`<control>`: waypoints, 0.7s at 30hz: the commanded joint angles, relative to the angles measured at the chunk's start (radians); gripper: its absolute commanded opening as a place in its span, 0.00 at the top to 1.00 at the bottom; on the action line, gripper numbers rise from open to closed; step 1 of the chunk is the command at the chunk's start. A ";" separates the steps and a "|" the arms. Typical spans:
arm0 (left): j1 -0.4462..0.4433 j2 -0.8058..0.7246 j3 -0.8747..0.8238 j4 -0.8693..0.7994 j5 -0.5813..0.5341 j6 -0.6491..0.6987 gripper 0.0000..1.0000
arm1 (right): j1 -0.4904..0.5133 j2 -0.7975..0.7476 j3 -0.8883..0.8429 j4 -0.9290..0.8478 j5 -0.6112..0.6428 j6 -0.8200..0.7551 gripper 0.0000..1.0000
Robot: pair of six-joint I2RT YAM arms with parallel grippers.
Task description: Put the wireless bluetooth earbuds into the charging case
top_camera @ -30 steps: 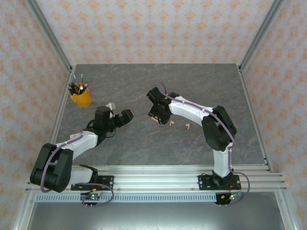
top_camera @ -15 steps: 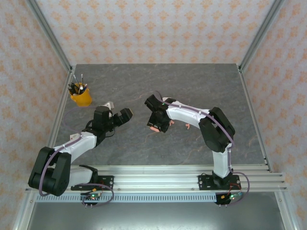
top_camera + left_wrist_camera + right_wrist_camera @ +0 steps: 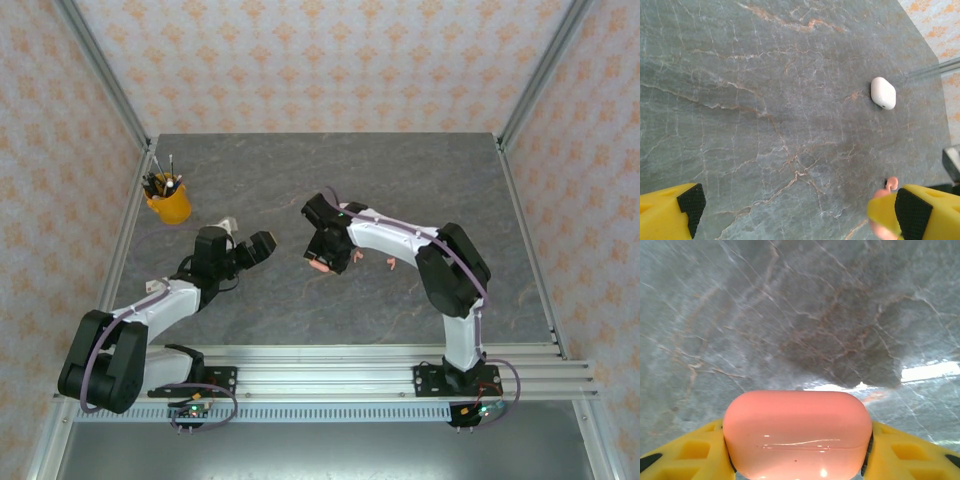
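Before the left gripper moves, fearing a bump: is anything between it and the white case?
Nothing visible: bare table runs from the open left gripper to the white case. A pink earbud sits off to the side.

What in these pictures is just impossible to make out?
Left wrist view: a coral-pink piece, mostly hidden behind a finger of the left gripper; earbud or not, unclear.
Right wrist view: the pink case, its lower part cut off by the bottom edge.
Top view: the pink earbud is too small to show its shape.
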 commanded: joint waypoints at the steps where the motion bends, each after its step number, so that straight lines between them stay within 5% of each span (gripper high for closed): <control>1: -0.012 -0.016 -0.032 0.073 0.039 0.007 0.00 | -0.022 -0.002 0.042 0.049 -0.009 0.046 0.46; 11: -0.052 0.005 -0.058 0.213 0.139 0.030 0.00 | -0.071 -0.009 0.059 0.145 -0.053 0.101 0.46; 21: -0.116 0.076 -0.030 0.315 0.104 0.035 0.03 | -0.093 -0.022 0.058 0.245 -0.116 0.170 0.46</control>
